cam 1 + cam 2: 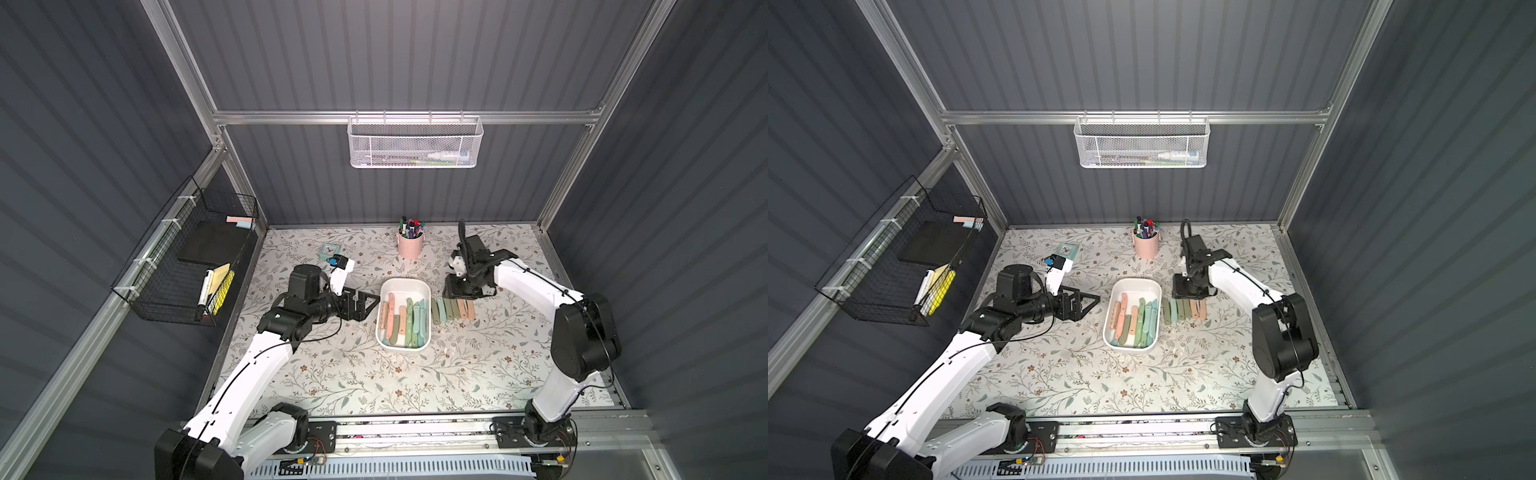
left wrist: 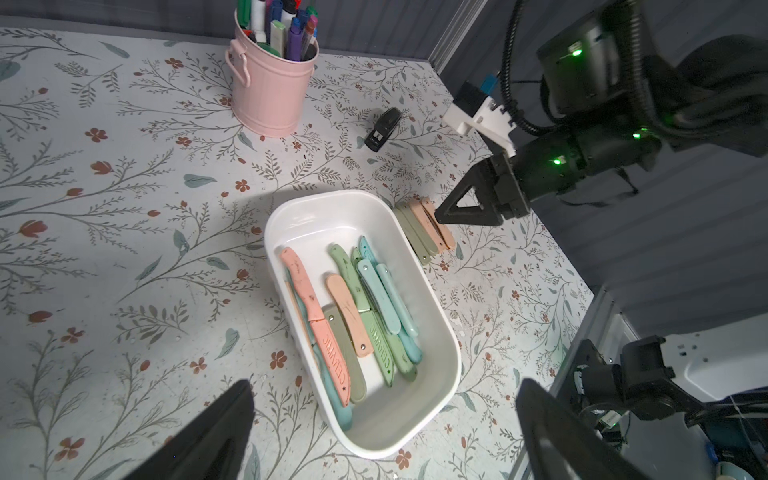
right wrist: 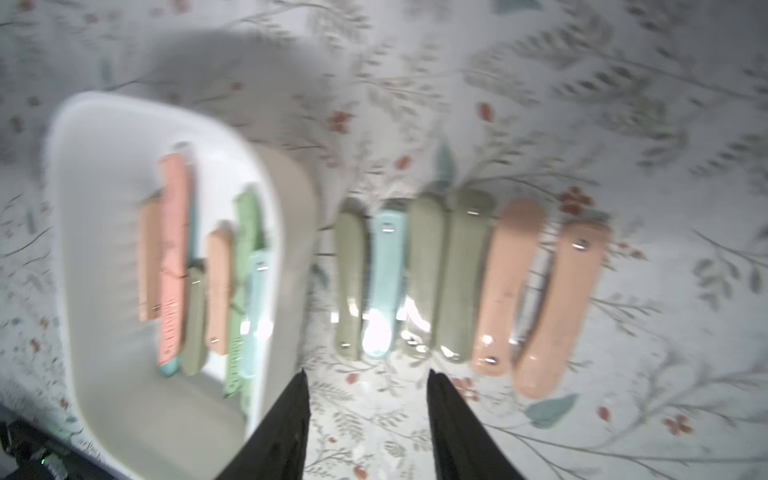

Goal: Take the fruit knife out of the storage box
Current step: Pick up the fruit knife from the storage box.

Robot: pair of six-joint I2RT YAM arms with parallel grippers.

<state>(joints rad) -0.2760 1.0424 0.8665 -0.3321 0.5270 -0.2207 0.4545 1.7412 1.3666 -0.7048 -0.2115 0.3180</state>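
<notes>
- The right gripper (image 3: pixel 368 376) hangs with its jaws apart and nothing between them. It is over one end of the row of six knives (image 3: pixel 457 282) laid on the table (image 1: pixel 353 374) along the storage box (image 1: pixel 405 281), on the box's long side facing the right arm.
- The left gripper (image 1: pixel 368 307) is spread wide and empty off the box's opposite long side. It points at the rim and looks apart from it only in the top right view.
- The fruit knives (image 1: pixel 405 322) not yet taken out lie folded inside the box, lengthwise and partly overlapping.
- The box floor is bare toward the end nearest the pen cup (image 1: pixel 410 245).
- My judgement is that this is just after the release at the row, with the task partway: six knives are out and a good many are in the box.
- The next move calls for a crossing over the box's raised wall. Then comes a descent onto a knife lying uppermost, with the jaws set across its narrow width.
- The row's nearest knife lies close to the box wall, so there is little finger room there. Knives against the inner wall look just as tight.
- Open table lies off the box's end toward the arm bases, and beyond the row away from the box.
- The pen cup and a small black stapler (image 2: pixel 383 129) stand well beyond the box's other end.
</notes>
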